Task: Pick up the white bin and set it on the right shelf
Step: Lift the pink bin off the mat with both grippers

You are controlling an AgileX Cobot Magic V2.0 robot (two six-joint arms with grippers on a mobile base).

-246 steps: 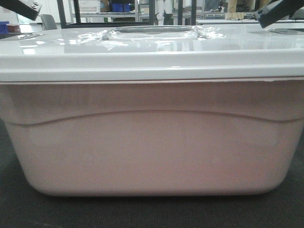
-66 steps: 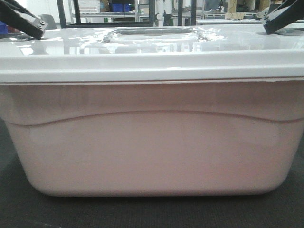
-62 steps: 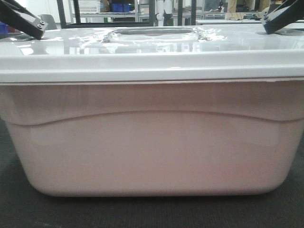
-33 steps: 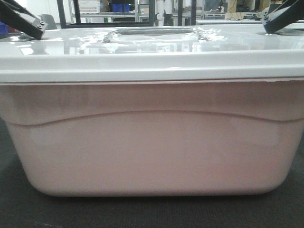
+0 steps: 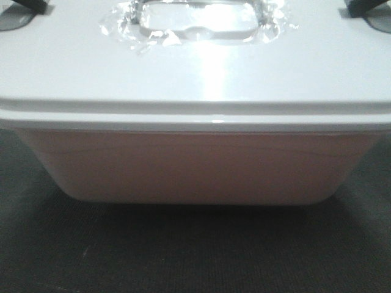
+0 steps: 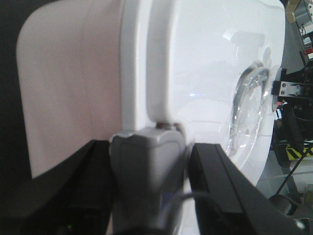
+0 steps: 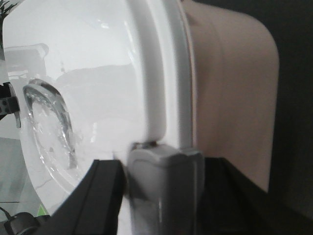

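The white bin (image 5: 195,165) fills the front view, with pinkish walls, a glossy white lid (image 5: 201,67) and a clear taped window patch (image 5: 195,21). My left gripper (image 5: 27,5) and right gripper (image 5: 360,6) sit at the lid's two short ends. In the left wrist view my left gripper (image 6: 149,186) has its black fingers (image 6: 88,186) on both sides of a grey end latch (image 6: 146,166) of the bin (image 6: 68,88). In the right wrist view my right gripper (image 7: 164,196) clamps the other grey latch (image 7: 164,181) of the bin (image 7: 230,88). The right shelf is out of view.
Dark carpet-like floor (image 5: 195,250) lies under and in front of the bin. In the left wrist view, black machine parts and yellow-black hazard tape (image 6: 293,152) show beyond the far end of the lid.
The front view now looks down on the lid. The bin's bottom edge sits higher in the frame and the background racks are gone from view. Both grippers stay at the lid's short ends.
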